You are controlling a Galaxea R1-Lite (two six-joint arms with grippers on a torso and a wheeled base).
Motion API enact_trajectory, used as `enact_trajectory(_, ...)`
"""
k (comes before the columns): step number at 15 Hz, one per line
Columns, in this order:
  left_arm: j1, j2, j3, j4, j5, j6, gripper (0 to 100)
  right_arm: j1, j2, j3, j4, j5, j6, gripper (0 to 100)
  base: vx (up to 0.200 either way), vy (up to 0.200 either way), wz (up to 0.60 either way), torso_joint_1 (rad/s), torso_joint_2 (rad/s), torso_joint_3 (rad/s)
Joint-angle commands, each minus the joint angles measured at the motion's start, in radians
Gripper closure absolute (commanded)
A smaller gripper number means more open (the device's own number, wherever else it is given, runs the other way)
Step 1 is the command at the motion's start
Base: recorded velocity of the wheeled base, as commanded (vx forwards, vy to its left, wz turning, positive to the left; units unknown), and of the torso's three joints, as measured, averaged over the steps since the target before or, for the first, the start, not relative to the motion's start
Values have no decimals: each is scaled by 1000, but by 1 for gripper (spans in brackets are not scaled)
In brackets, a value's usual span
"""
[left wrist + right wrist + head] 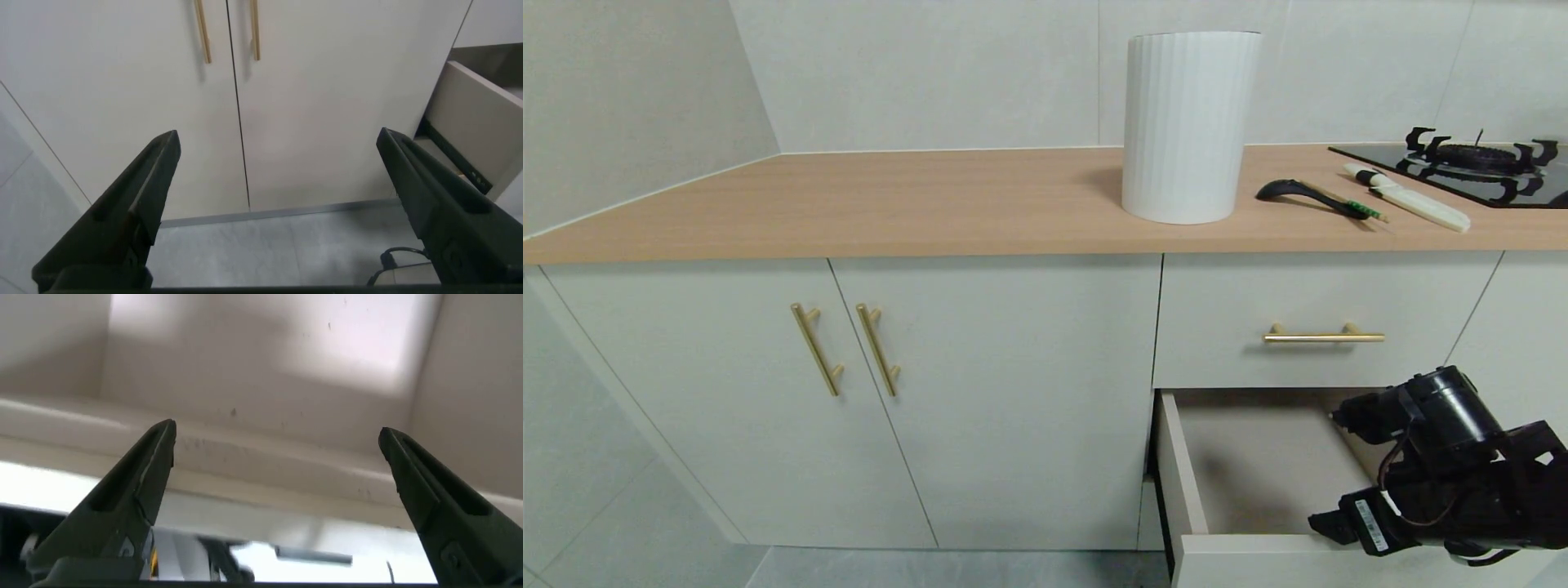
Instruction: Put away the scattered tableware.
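Right end effector (276, 433) at open drawer (1178, 467)

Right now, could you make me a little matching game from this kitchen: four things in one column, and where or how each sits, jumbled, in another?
Things:
1. black ladle
2. white ribbed container
3. lower drawer
4. gas burner

States:
A. pulled open
B. standing upright on the counter
C. at the counter's far right
D. lying flat beside the white knife

Pairs: 1-D, 2-B, 3-A, 4-C.
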Motion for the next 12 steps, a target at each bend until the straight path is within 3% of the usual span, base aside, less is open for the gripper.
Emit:
enact_trajectory(1, 0, 0, 0, 0, 0, 0, 0, 1, -18, -15, 10, 1, 1, 0, 0, 0, 0, 0, 0, 0)
enact_trajectory(5, 0, 0, 0, 0, 0, 0, 0, 1, -18, -13, 23, 1, 1, 0, 0, 0, 0, 0, 0, 0)
enact_trajectory(12, 0, 0, 0, 0, 0, 0, 0, 47, -57, -44, 229, 1, -5, 0, 0, 0, 0, 0, 0, 0)
